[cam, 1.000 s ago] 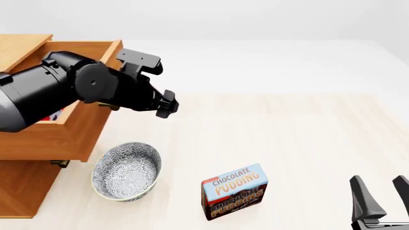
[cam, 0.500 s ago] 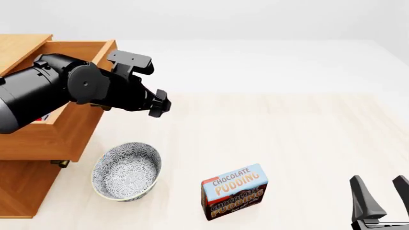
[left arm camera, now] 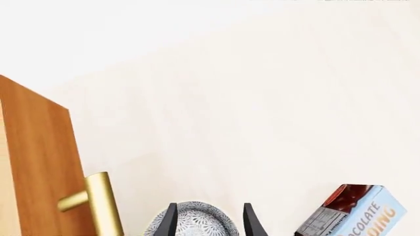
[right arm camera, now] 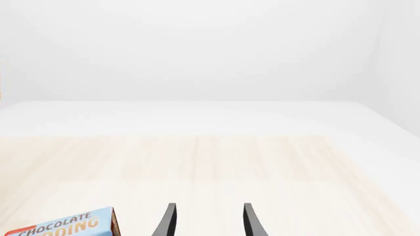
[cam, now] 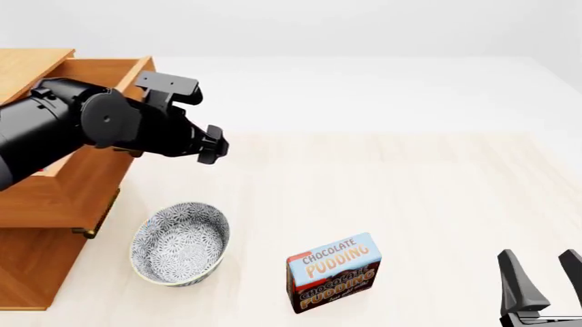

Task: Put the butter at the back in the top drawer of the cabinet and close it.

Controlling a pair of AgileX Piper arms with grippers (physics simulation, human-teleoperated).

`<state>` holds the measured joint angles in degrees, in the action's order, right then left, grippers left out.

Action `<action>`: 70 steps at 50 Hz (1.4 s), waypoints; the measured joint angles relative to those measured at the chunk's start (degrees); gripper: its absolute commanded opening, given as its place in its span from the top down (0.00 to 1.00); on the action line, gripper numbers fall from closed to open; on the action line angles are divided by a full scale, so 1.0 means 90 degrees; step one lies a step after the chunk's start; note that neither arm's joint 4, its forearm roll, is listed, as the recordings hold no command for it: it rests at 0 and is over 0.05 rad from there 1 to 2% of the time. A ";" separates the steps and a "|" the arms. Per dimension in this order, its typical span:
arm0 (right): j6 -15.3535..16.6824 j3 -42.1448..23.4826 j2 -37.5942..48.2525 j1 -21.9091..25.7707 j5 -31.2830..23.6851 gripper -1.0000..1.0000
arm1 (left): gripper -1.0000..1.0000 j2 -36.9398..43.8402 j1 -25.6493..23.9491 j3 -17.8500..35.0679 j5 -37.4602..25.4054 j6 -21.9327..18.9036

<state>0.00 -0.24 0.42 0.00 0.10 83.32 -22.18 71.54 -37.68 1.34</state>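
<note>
The butter cannot be seen in any view. The light brown wooden cabinet (cam: 27,272) stands at the table's (cam: 409,197) left edge, its top drawer (cam: 64,191) with the brass bar handle (left arm camera: 105,206) pulled partly out. The left arm's black claw (left arm camera: 208,221) sits beside the drawer front, fingers apart and empty, above a grey patterned bowl (cam: 179,243). Near the bowl stands a blue-and-brown chocolate pudding box (cam: 334,271). The right claw (right arm camera: 208,221) waits well apart, fingers spread, holding nothing
</note>
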 measured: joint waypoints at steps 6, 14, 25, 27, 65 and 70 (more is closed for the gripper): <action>0.0000 0.0000 0.0000 0.0000 0.0000 0.00 | 0.00 -0.0029 0.0101 -0.0034 0.0013 -0.0013; 0.0000 0.0000 0.0000 0.0000 0.0000 0.00 | 0.00 -0.0067 0.0230 -0.0078 0.0027 -0.0019; 0.0000 0.0000 0.0000 0.0000 0.0000 0.00 | 0.00 -0.0103 0.0418 -0.0112 0.0035 -0.0014; 0.0000 0.0000 0.0000 0.0000 0.0000 0.00 | 0.00 -0.0106 0.0452 -0.0117 0.0041 -0.0015; 0.0000 0.0000 0.0000 0.0000 0.0000 0.00 | 0.00 -0.0160 0.1085 -0.0246 0.0215 -0.0027; 0.0000 0.0000 0.0000 0.0000 0.0000 0.00 | 0.00 -0.0173 0.1169 -0.0271 0.0243 -0.0045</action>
<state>0.00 -0.24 0.42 0.00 0.10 81.76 -11.66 69.10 -35.49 0.93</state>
